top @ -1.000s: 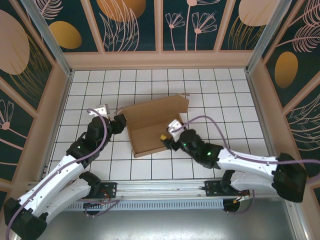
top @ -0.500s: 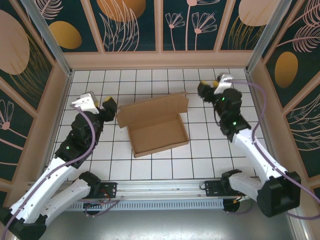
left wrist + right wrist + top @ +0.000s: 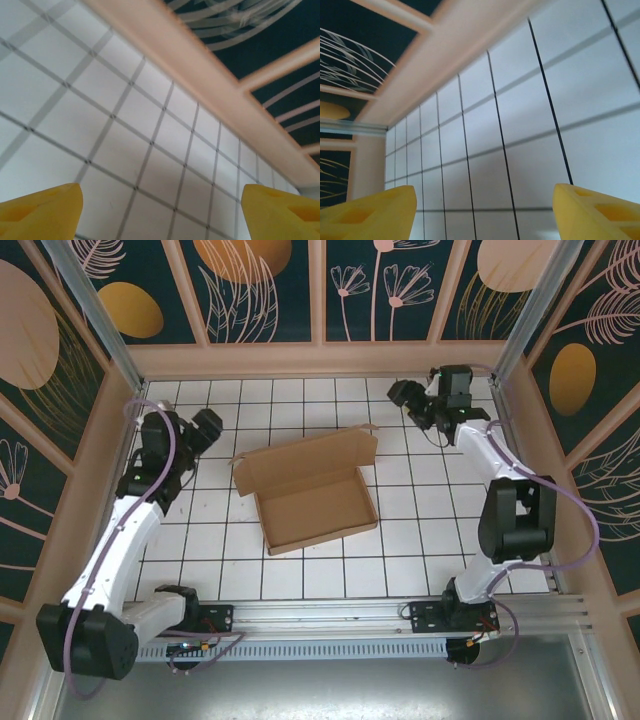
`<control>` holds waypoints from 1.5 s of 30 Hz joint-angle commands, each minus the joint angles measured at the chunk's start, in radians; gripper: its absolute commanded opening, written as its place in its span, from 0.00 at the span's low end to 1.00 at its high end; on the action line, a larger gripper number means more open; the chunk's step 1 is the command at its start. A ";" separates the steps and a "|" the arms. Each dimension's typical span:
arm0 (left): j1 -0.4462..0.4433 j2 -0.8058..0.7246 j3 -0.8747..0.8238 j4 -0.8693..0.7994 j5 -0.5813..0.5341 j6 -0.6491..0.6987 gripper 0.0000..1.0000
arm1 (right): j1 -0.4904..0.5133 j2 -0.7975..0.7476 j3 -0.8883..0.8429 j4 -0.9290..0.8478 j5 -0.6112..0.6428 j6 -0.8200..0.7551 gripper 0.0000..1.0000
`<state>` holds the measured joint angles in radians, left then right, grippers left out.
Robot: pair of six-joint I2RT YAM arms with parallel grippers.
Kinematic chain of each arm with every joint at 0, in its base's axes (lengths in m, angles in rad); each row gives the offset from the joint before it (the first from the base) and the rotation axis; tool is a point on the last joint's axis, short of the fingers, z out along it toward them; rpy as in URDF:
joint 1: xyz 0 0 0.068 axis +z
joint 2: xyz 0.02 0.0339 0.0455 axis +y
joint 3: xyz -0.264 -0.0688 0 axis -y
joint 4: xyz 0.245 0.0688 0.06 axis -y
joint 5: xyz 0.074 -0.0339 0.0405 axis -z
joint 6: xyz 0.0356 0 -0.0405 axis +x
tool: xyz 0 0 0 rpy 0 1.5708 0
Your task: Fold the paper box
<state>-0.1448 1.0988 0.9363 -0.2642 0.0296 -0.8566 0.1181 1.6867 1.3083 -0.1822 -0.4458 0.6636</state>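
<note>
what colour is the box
Plain brown, unprinted; the box shows best in the top external view.

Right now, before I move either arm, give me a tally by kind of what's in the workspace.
Paper box: 1, brown cardboard, lid flap open
Grippers: 2, the left gripper and the right gripper, both open and empty, clear of the box
Total: 3
</note>
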 commanded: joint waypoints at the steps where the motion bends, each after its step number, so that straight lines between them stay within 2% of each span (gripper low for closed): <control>1: 0.000 0.013 -0.063 0.048 0.257 -0.150 0.83 | 0.039 0.012 0.028 -0.095 -0.078 0.085 0.72; 10: -0.001 -0.023 -0.241 0.150 0.347 -0.287 0.81 | 0.104 -0.055 -0.093 -0.016 -0.130 0.183 0.72; 19: -0.005 -0.126 -0.312 0.156 0.357 -0.377 0.80 | 0.186 -0.174 -0.218 0.036 -0.041 0.296 0.72; 25: -0.052 -0.180 -0.400 0.222 0.311 -0.458 0.78 | 0.248 -0.312 -0.381 0.139 0.141 0.427 0.71; 30: -0.120 -0.201 -0.427 0.247 0.248 -0.501 0.77 | 0.304 -0.367 -0.465 0.212 0.209 0.502 0.69; 34: -0.140 -0.226 -0.461 0.266 0.215 -0.530 0.76 | 0.351 -0.395 -0.517 0.273 0.266 0.542 0.69; 45: -0.172 -0.244 -0.514 0.350 0.197 -0.561 0.75 | 0.444 -0.396 -0.547 0.331 0.306 0.570 0.67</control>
<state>-0.2886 0.8551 0.4206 0.0273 0.1967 -1.4044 0.5018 1.2999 0.7612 0.0944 -0.1154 1.2228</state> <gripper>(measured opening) 0.751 0.674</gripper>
